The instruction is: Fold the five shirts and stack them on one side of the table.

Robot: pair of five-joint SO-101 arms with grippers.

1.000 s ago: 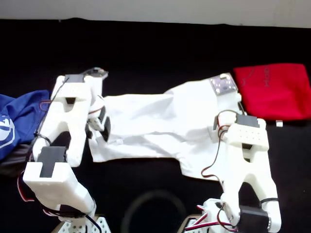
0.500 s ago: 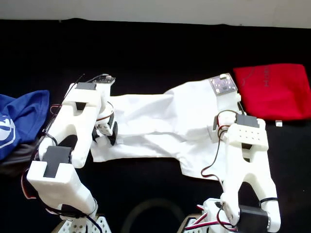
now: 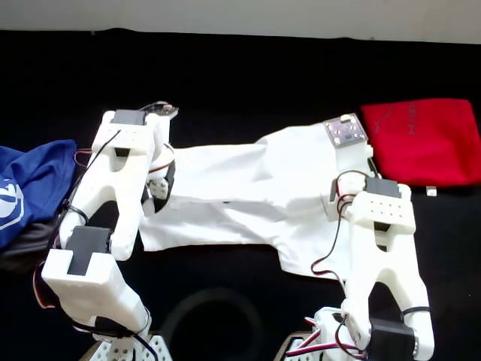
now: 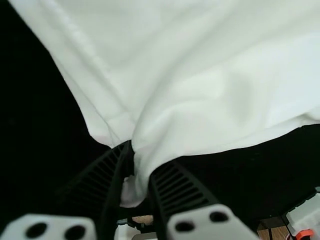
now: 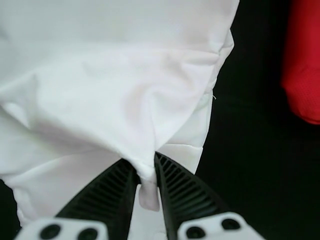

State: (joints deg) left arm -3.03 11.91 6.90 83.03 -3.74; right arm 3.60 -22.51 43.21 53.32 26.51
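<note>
A white shirt point(image 3: 248, 195) lies spread across the middle of the black table point(image 3: 248, 83). My left gripper point(image 3: 159, 183) is at the shirt's left edge. In the left wrist view it point(image 4: 137, 172) is shut on a fold of the white shirt point(image 4: 200, 85). My right gripper point(image 3: 352, 154) is at the shirt's right end, next to a folded red shirt point(image 3: 425, 139). In the right wrist view it point(image 5: 146, 175) pinches a bunch of the white shirt point(image 5: 110, 95), with the red shirt point(image 5: 302, 60) off to one side. A blue shirt point(image 3: 26, 188) lies crumpled at the table's left edge.
Dark grey cloth point(image 3: 19, 252) shows under the blue shirt. A dark cable loop point(image 3: 214, 323) lies on the table at the front between the two arm bases. The far edge of the table is bare black cloth.
The left arm first shifted right and toward the front, then drew back toward the far side, closing its gripper on the shirt's left edge. The right arm has not moved.
</note>
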